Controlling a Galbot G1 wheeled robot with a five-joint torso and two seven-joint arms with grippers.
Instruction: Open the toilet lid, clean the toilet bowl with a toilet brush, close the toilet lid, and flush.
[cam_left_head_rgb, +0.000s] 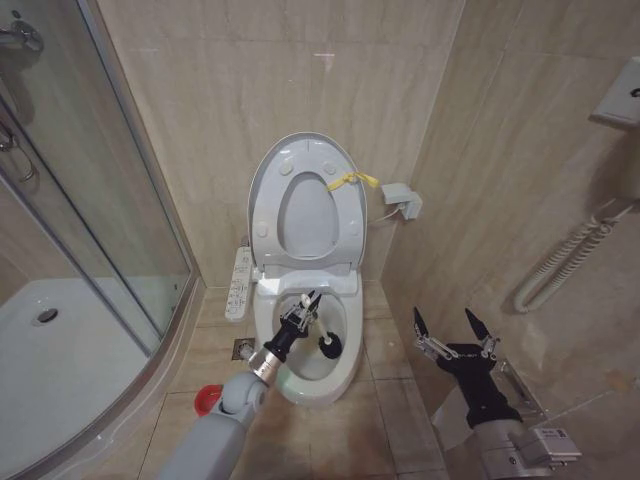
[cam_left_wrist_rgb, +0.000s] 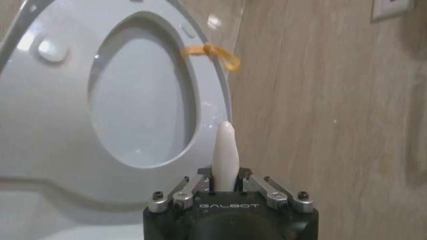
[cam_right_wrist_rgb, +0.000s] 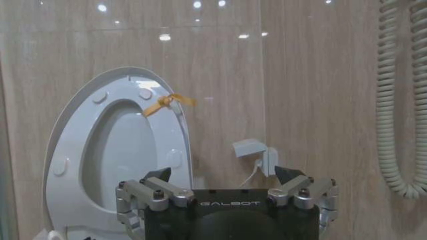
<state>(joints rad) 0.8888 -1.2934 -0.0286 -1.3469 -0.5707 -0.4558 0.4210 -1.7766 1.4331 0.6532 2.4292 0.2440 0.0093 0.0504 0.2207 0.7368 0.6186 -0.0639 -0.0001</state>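
We stand in a small bathroom with beige marbled wall tiles (cam_left_head_rgb: 200, 120) and a tiled floor (cam_left_head_rgb: 395, 400). A glass shower cabin (cam_left_head_rgb: 90, 200) with a white shower tray (cam_left_head_rgb: 60, 370) takes up our left side. On the wall to our right hang a coiled white hose (cam_left_head_rgb: 565, 262) and a small white box (cam_left_head_rgb: 402, 200) with a cable.

The toilet stands against the back wall. The toilet lid (cam_left_head_rgb: 262, 180) and the seat ring (cam_left_head_rgb: 345, 215) are both raised and lean against the wall, and a yellow strap (cam_left_head_rgb: 352, 181) is tied at the rim on the right. A white control panel (cam_left_head_rgb: 238, 283) sits along the toilet's left side. The toilet bowl (cam_left_head_rgb: 350, 360) lies open below. A small red cup (cam_left_head_rgb: 208, 400) stands on the floor just left of the bowl, beside our left arm.

Our left tool (cam_left_head_rgb: 303, 310) reaches over the bowl and is clamped on the white handle of the toilet brush (cam_left_head_rgb: 328, 345); the dark bristle head is down inside the bowl, toward its right wall. In the left wrist view the handle's tip (cam_left_wrist_rgb: 225, 155) sticks up between the fingers (cam_left_wrist_rgb: 179, 196).

Our right tool (cam_left_head_rgb: 452, 328) hangs low to the right of the toilet, well apart from it, its fingers (cam_left_head_rgb: 419, 322) spread wide and holding nothing.
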